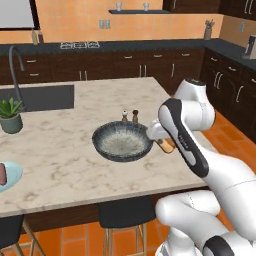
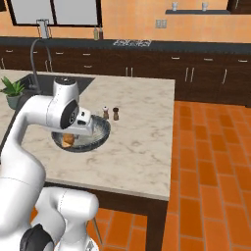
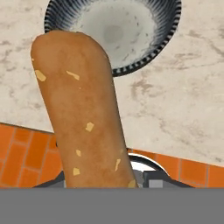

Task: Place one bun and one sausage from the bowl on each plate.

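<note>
Nearest your hand camera is the bun [image 3: 83, 113], a long brown roll flecked with pale specks, running from the bottom of that view up toward its top left; the fingers show on either side of it at the bottom, and the bun rides with the hand, clear of the surface [image 1: 75, 165], so record the fingers as clamped on the bun. Now sweep the left base view from left to right: at the far left edge a pale blue plate [image 1: 9, 176] sits on the marble surface with a dark reddish sausage [image 1: 2, 175] on it, partly cut off by the frame. Behind it stands a potted plant [image 1: 10, 116] beside the dark sink [image 1: 42, 97] and its curved tap [image 1: 15, 65]. Toward the middle you see the bowl [image 1: 122, 141], dark outside, speckled grey inside, with nothing visible in it. Two small shakers [image 1: 130, 116] stand just behind its far rim. Right of the bowl the gripper [image 1: 165, 145] holds the bun just beside the bowl's right edge, above the surface near its front right corner. In the right base view the bun shows in front of the bowl [image 2: 98, 130], under the hand.
</note>
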